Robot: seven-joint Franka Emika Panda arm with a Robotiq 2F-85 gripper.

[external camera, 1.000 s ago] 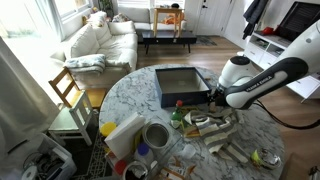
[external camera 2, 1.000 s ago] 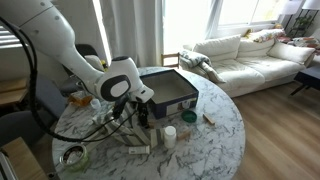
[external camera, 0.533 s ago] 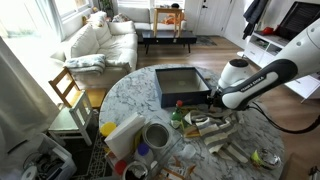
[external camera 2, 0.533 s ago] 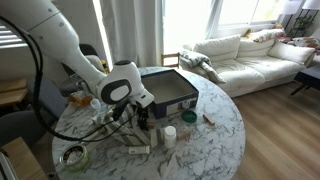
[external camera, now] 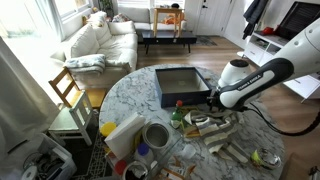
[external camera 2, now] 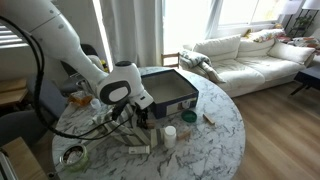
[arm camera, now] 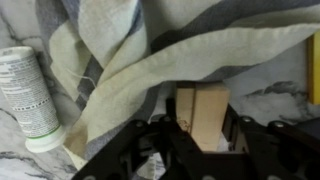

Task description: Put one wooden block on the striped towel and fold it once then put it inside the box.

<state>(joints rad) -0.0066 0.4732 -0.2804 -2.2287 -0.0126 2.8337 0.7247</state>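
Note:
In the wrist view a pale wooden block (arm camera: 200, 112) stands upright between the two dark fingers of my gripper (arm camera: 203, 128), which press against its sides. The striped towel (arm camera: 180, 50), beige with grey stripes, lies crumpled just beyond the block and partly over it. In both exterior views my gripper (external camera: 207, 104) (external camera 2: 140, 112) is low over the cluttered marble table, just in front of the dark, shallow box (external camera: 160, 85) (external camera 2: 172, 92), which lies open. The towel (external camera: 212, 126) lies bunched under the arm.
A white bottle (arm camera: 30, 95) lies left of the towel. On the table are a tape roll (external camera: 156, 135), a yellow and white bag (external camera: 122, 135), a white cup (external camera 2: 170, 135), a bowl (external camera 2: 72, 157) and loose wooden pieces (external camera: 238, 152). A chair (external camera: 68, 90) stands at the table's edge.
The jaws have closed in from wide open onto the wooden block. The arm has dipped slightly and otherwise stays in place.

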